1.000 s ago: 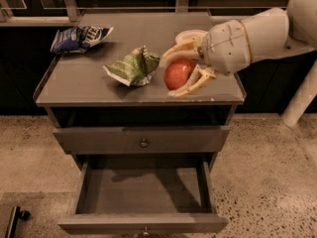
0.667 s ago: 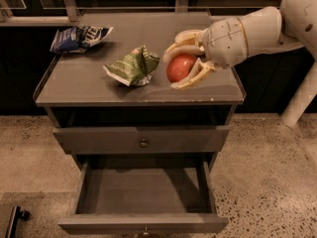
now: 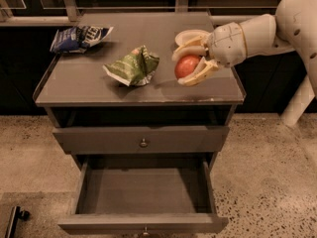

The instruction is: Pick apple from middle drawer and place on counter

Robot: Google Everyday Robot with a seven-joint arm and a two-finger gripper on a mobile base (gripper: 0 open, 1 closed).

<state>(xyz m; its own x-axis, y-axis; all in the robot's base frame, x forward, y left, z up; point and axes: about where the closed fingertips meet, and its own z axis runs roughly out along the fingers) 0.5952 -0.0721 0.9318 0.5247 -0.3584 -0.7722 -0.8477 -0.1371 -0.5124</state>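
Slightly rightward since a moment ago, my gripper [image 3: 179, 69] carries the apple [image 3: 188, 66] over the right part of the counter [image 3: 84, 83]. Both fingers [image 3: 190, 51] are clamped on the apple, one on its far side and one on its near side, tips pointing left. It hangs just above the surface, I judge, with bare counter straight below. The green bag [image 3: 132, 66] lies to the left, the bowl [image 3: 188, 34] just behind. Next should be a short drop, clear of the right edge.
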